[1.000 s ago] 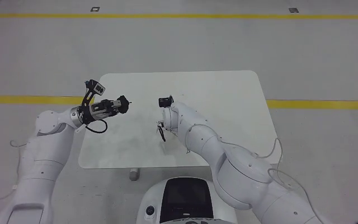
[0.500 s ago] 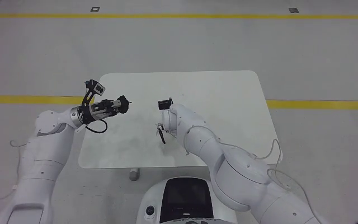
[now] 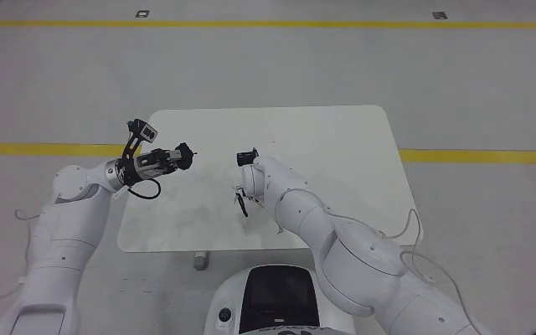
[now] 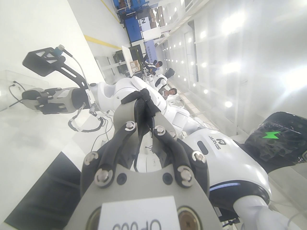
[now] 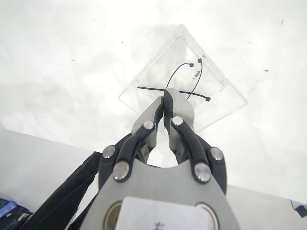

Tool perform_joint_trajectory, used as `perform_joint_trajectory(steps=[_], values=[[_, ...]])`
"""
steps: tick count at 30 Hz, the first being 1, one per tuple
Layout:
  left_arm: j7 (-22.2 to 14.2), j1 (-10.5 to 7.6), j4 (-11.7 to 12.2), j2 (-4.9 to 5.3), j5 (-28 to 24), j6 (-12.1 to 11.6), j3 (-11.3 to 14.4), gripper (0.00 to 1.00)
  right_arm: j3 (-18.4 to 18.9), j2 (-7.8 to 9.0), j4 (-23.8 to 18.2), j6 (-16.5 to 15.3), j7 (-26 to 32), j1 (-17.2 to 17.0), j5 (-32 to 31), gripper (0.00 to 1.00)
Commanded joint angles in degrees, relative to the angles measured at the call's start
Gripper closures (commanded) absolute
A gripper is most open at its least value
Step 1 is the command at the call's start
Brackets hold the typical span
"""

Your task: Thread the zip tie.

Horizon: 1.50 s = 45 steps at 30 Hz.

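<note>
The grey floor [image 3: 268, 67] surrounded the white desk [image 3: 335, 142], and a yellow line [image 3: 469, 155] showed at the desk's 9 and 3 o'clock sides. In the top view the right arm [image 3: 301, 209] stretched from the desk's 5 o'clock edge toward its middle. The left arm [image 3: 75, 188] stood off the 9 o'clock edge with its wrist over the desk's rim.

A clear square tray [image 5: 154, 57] lay flat on the desk, about 7 o'clock from the desk's middle, directly below the right end effector [image 5: 163, 96]. That end effector pointed into the tray with its fingers [image 5: 180, 106] pressed together tip to tip. The tips sat at the straight tie, and whether they pinched it could not be told.

The left end effector [image 4: 141, 99] hung in the air at 9 o'clock from the desk's middle, well apart from the tray, pointing toward 3 o'clock. Its fingers were closed too. A small dark bit showed at their tips, and what it was could not be made out.

Three black zip ties [image 5: 199, 97] lay inside the tray. The straight tie [image 5: 148, 89] ran across the tray's floor. The looped tie [image 5: 177, 69] curved from its head to meet the straight tie at the fingertips. The bowed tie [image 5: 201, 72] ran beside it and crossed the straight tie nearer that tie's head. The heads of the two curved ties lay near each other, with a small brownish scrap [image 5: 196, 74] between the ties.
</note>
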Motion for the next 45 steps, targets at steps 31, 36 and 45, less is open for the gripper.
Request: perform_joint_trajectory(steps=[31,36,45], values=[[0.0,0.0,0.0,0.0,0.0,0.0,0.0,1.0,6.4,1.91,-1.0,-4.1,-3.2,1.4,4.3,1.0],[0.0,0.0,0.0,0.0,0.0,0.0,0.0,1.0,6.4,1.91,-1.0,-4.1,-3.2,1.4,4.3,1.0],[0.0,0.0,0.0,0.0,0.0,0.0,0.0,1.0,5.5,2.57,-2.5,-2.0,-5.9,-1.3,0.0,1.0]])
